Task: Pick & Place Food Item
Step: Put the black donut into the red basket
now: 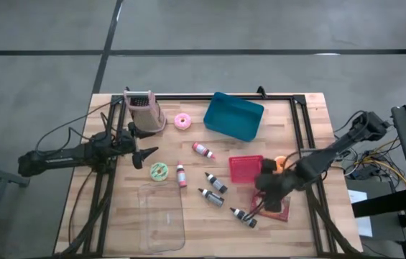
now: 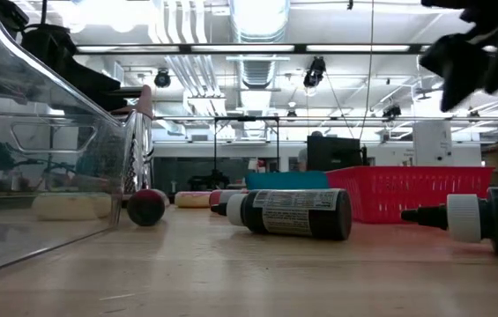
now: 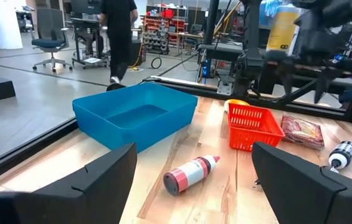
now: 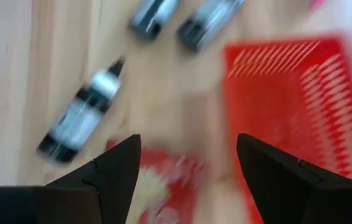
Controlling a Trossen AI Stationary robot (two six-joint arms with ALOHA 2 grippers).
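Right now the right gripper hangs over the meat pack, fingers spread wide w/ nothing between them; the wrist view shows the pack below the gap. Pack lies flat on the table, just beside the red basket, w/ a dark bottle close by on the other side. Left gripper waits near the grater, fully open, empty. Blue bin sits well apart, at the far edge.
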